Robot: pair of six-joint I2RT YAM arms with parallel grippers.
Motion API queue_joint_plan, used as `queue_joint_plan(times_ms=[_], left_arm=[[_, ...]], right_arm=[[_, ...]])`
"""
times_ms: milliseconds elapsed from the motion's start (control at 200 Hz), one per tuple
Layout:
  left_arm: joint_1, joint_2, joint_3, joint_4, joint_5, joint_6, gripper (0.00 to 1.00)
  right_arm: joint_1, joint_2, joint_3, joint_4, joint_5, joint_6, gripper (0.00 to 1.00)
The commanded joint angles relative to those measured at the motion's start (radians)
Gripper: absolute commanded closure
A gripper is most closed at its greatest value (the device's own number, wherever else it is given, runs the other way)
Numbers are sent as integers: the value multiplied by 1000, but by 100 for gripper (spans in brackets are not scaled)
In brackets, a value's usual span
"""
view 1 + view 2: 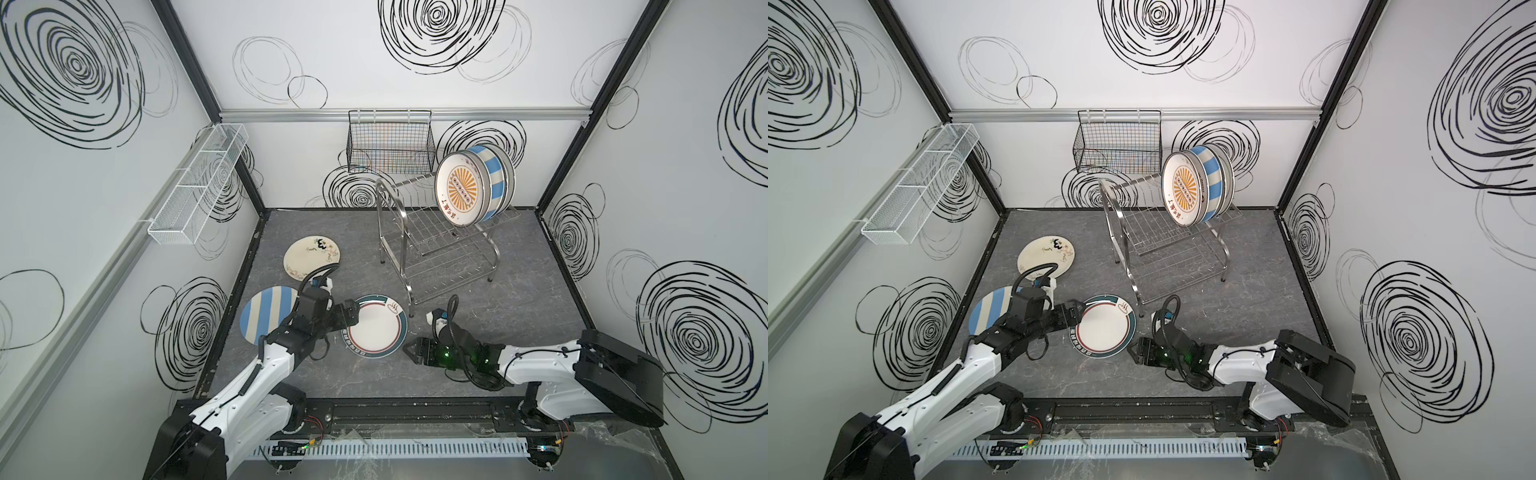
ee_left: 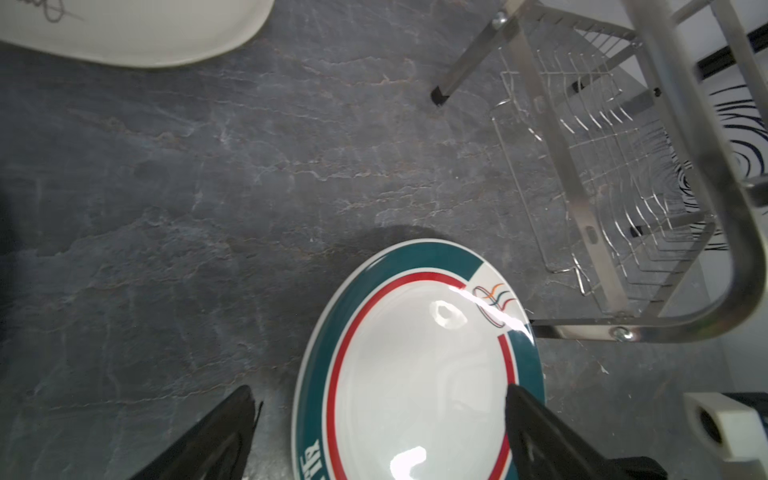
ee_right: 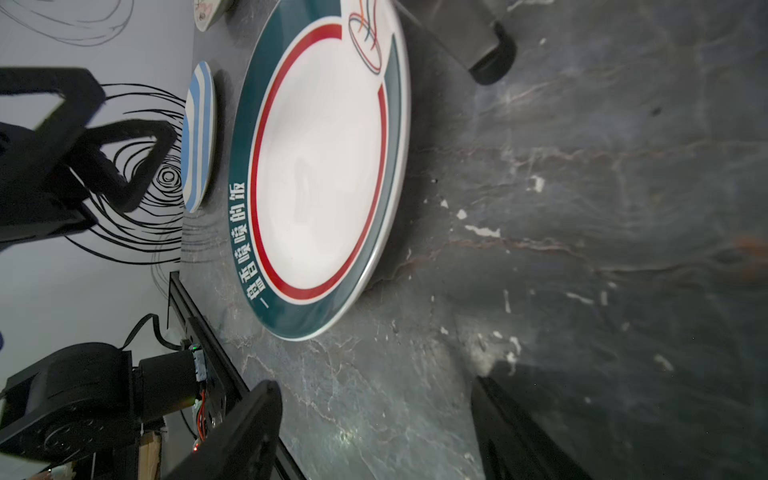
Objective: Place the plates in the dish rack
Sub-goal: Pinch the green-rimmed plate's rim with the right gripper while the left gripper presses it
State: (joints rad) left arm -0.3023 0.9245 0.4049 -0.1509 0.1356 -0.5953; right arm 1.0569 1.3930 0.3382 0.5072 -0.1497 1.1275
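Up in the upper right of the middle, in both top views, the dish rack (image 1: 436,249) already has some plates standing in its top slots. An orange sunburst plate (image 1: 459,191) is at the front. A striped rack plate (image 1: 492,183) stands behind it. More rims peek out behind those, but I cannot count them. So part of the job is done.

Three plates lie flat on the grey surface (image 1: 519,299), so they are still left to load. A cream flower plate (image 1: 309,259) sits left of the rack. A blue striped plate (image 1: 266,316) is at the lower left, partly under the left arm. A teal-rim plate (image 1: 378,326) lies in the lower middle, just beside a foot of the rack.

The left claw (image 1: 353,315) is at the left edge of the teal-rim plate. Its fingers are wide apart and hold nothing. One finger (image 2: 540,436) shows over the plate's rim, but I cannot tell if it presses on it. The right claw (image 1: 412,351) is just beside the plate's lower right edge, not touching it. It is wide apart too, and empty. I think the teal-rim plate goes next.
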Motion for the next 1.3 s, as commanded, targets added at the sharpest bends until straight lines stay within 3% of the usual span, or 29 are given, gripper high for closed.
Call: queue_joint_plan(times_ms=[0,380,565,810,1001,1296], left_arm=[[17,-14,-22,85,63,-8,4],[52,78,-49,173,130,-15,4],[16,90,-50,156,116,-8,4],[-52,33,-66,116,37,-12,4],[-173,20,-83,85,-83,-63,4],[-195,-16,-76,41,-74,-63,4]], right_arm=[[31,41,43,109,117,63,24],[16,205,44,227,114,134,33],[-9,274,48,306,79,134,39],[-49,346,4,399,8,178,57],[-75,406,10,454,-55,195,66],[-73,365,8,392,12,194,89]])
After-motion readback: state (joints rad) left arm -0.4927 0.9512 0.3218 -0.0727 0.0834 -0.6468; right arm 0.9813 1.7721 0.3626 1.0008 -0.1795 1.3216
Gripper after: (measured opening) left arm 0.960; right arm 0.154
